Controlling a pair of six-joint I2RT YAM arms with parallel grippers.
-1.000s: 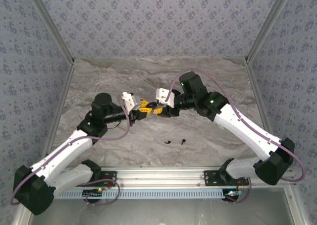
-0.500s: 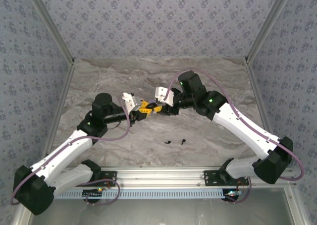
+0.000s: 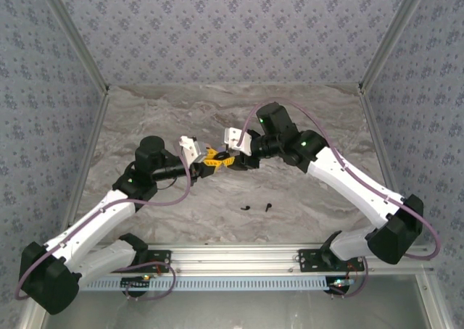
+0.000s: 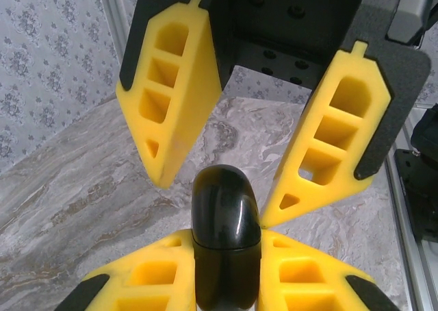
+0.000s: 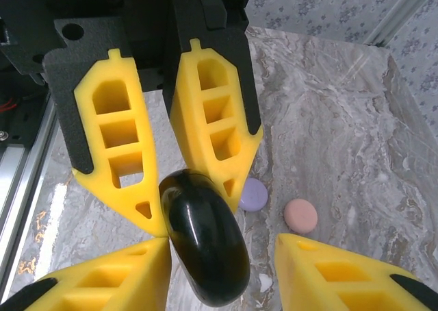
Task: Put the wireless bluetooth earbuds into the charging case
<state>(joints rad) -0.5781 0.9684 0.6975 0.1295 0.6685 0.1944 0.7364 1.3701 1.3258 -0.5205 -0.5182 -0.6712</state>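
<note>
The black charging case (image 4: 226, 235) is glossy, closed and held level in my left gripper (image 4: 226, 237), which is shut on one half above the mid table. My right gripper (image 5: 220, 242) is open around the case's (image 5: 205, 249) other half. One of its fingers (image 4: 328, 146) touches the case's side and the other finger (image 4: 171, 92) stands apart. In the top view the left gripper (image 3: 212, 157) and the right gripper (image 3: 227, 159) meet tip to tip. Two black earbuds (image 3: 248, 209) (image 3: 267, 207) lie on the table nearer the arm bases.
A lilac round case (image 5: 253, 194) and a pink round case (image 5: 301, 215) lie on the marble table (image 3: 312, 111) below the grippers. Patterned walls close the back and both sides. An aluminium rail (image 3: 239, 253) runs along the near edge.
My right arm has shifted a little to the left, bringing its open fingers closer around the case. The left arm and the earbuds on the table have not moved.
</note>
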